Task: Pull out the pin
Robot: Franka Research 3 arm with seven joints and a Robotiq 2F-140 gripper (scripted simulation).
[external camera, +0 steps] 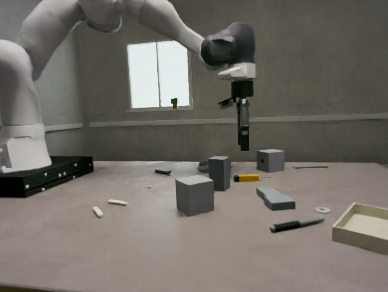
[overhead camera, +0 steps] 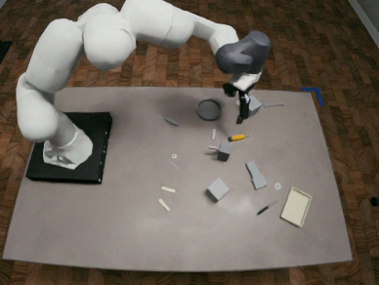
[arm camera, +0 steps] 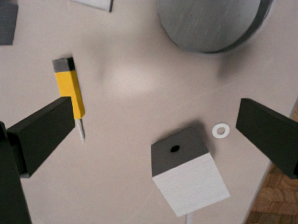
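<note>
A grey block (overhead camera: 224, 151) stands mid-table with a short pale pin (overhead camera: 213, 147) sticking out of its left side. In the exterior view this block (external camera: 219, 172) hides the pin. My gripper (overhead camera: 240, 117) (external camera: 243, 145) hangs open and empty well above the table at the back, beyond this block. Between its fingers the wrist view shows another grey block (arm camera: 187, 167) with an empty hole in its dark face. That block stands at the back right (overhead camera: 254, 103). A third grey block (overhead camera: 218, 188) stands nearer the front.
A dark round dish (overhead camera: 209, 109) lies left of the gripper. A yellow-handled tool (overhead camera: 238, 138), a thin rod (overhead camera: 273, 104), a flat grey piece (overhead camera: 256, 175), a dark pen-like tool (overhead camera: 267, 208), washers, loose pale pegs (overhead camera: 168, 189) and a cream tray (overhead camera: 296, 206) lie around. The arm's black base (overhead camera: 68, 146) is at left.
</note>
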